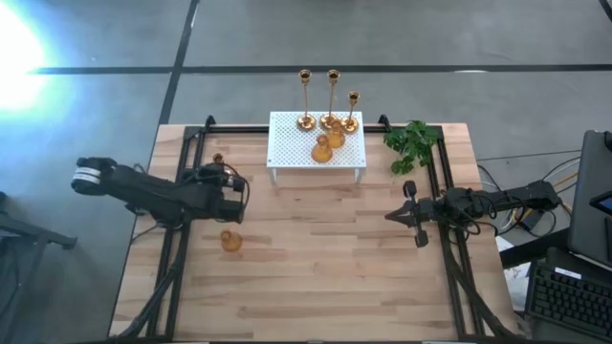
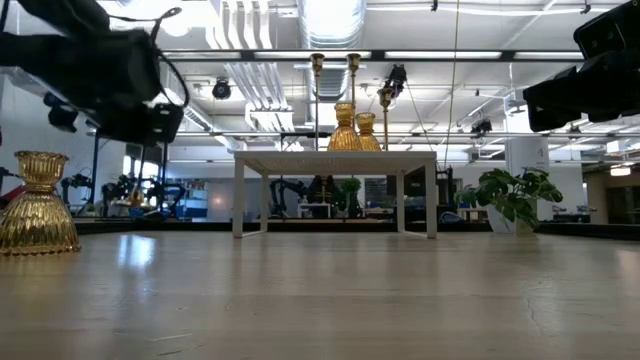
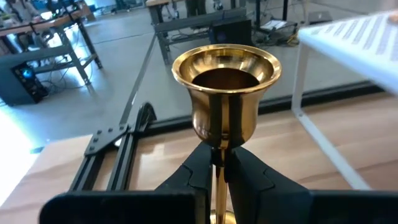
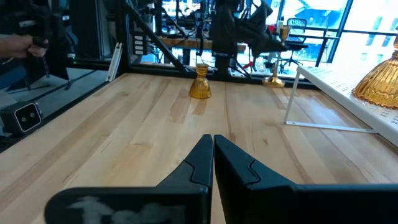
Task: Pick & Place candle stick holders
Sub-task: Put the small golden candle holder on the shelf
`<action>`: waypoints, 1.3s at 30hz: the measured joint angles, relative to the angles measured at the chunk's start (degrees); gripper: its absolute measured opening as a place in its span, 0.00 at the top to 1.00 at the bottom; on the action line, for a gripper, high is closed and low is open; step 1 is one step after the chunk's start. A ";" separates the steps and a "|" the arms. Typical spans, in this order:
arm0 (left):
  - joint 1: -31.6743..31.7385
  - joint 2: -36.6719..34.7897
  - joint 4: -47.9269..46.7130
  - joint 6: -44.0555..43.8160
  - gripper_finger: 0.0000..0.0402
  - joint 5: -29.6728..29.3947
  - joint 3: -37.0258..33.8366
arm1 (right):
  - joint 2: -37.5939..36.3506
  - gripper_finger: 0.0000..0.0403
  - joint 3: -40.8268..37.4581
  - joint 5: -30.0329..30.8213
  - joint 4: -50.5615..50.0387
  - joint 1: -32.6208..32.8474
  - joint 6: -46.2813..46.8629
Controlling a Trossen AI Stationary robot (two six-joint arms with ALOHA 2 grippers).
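Gripped by its thin stem, a tall candle stick holder (image 3: 225, 93) stands in the left gripper (image 3: 221, 165) beside the white stand (image 1: 316, 145). Five holders (image 1: 328, 122) crowd that stand; a squat holder (image 1: 230, 240) sits nearby. Right gripper (image 4: 213, 152) waits, fingers pressed together, near the plant sprig (image 1: 411, 143).

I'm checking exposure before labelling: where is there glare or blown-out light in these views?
High view: a white flare washes out the floor at the upper left corner. Low view: ceiling lights overexpose the top, and the table shows pale reflections. Left wrist view: highlights glint on the candle stick holder gripped by the left tool. Right wrist view: bright windows behind, upper right.
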 joint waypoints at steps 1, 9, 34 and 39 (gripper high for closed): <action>0.00 -0.93 0.09 1.55 0.92 -0.41 0.50 | 0.00 0.98 0.00 -0.01 0.00 0.02 0.00; 0.00 -8.89 8.42 20.27 0.92 -1.72 3.58 | 0.00 0.98 0.00 -0.02 0.00 0.00 0.00; 10.88 -17.35 53.58 75.79 0.92 25.63 4.31 | 0.00 0.98 0.02 -0.02 0.00 0.01 0.00; 13.92 -17.37 53.62 80.03 0.92 30.74 7.30 | 0.01 0.98 0.00 -0.01 0.00 0.00 0.00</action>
